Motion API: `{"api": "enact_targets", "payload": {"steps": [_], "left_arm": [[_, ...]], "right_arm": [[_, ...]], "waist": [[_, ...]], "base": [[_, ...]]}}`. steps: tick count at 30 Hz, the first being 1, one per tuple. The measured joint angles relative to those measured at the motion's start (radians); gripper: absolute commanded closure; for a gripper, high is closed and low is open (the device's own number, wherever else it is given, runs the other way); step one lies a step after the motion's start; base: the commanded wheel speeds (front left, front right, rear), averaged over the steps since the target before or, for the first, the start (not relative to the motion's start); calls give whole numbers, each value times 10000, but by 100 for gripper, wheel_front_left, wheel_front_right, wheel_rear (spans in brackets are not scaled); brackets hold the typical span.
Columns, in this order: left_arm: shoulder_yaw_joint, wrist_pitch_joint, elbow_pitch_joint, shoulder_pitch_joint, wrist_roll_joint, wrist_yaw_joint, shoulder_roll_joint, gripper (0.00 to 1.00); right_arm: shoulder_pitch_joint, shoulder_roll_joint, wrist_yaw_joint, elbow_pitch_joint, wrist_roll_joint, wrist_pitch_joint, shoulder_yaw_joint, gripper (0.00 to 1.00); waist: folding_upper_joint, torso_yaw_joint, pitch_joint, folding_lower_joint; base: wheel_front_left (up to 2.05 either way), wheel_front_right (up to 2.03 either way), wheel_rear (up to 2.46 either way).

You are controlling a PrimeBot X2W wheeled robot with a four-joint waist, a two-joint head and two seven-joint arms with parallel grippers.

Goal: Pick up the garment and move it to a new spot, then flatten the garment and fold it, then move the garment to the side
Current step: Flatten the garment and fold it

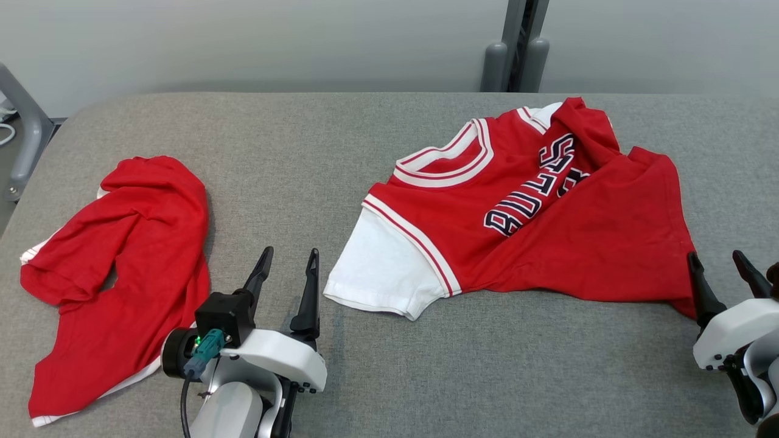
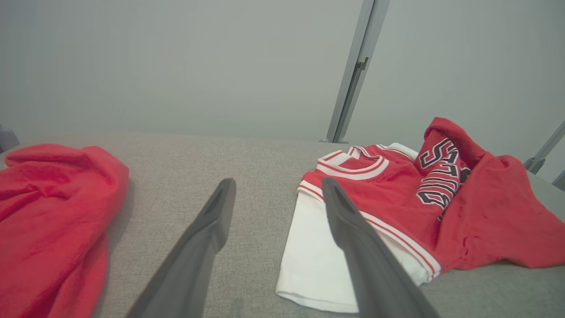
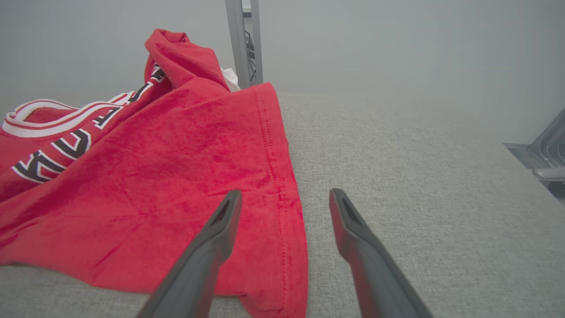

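Note:
A red jersey (image 1: pixel 566 243) with white sleeves, a striped collar and dark lettering lies rumpled on the grey padded table (image 1: pixel 365 134), right of centre. Its far side is bunched up (image 3: pixel 176 57). My left gripper (image 1: pixel 289 255) stands open just left of the white sleeve (image 1: pixel 377 274); in the left wrist view the gripper (image 2: pixel 278 185) has one finger (image 2: pixel 353 229) showing in front of the sleeve (image 2: pixel 309 260). My right gripper (image 1: pixel 715 261) is open at the jersey's near right corner. In the right wrist view this gripper (image 3: pixel 286 194) straddles the red hem (image 3: pixel 282 207).
A second red garment (image 1: pixel 134 243) lies crumpled at the table's left, close to my left arm, also in the left wrist view (image 2: pixel 44 212). A grey post (image 1: pixel 517 55) stands behind the table, and a metal frame (image 1: pixel 24 134) at the far left. Bare cloth surface lies along the front.

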Motion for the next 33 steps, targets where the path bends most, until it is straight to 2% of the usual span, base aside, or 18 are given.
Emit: {"api": "enact_targets", "payload": {"steps": [3,9,21,33], "left_arm": [[12,0,29,2,35,-40,2,0],[-63,0,81,-8,111,-128,0,0],[-90,0,194,-150,364,-221,2,0],[86,2,226,-393,623,-360,2,0]], "right_arm": [[30,67,0,6,-176,0,-188,0],[-362,8,0,796,-324,153,-69,0],[-1373,-385,0,2234,543,221,48,0],[-1975,-384,0,2629,1049,144,708,0]], "waist": [[0,-11,-11,0],[0,132,81,0],[0,675,486,0],[0,832,1102,0]], "base": [[0,0,0],[0,0,0],[0,0,0],[0,0,0]]}}
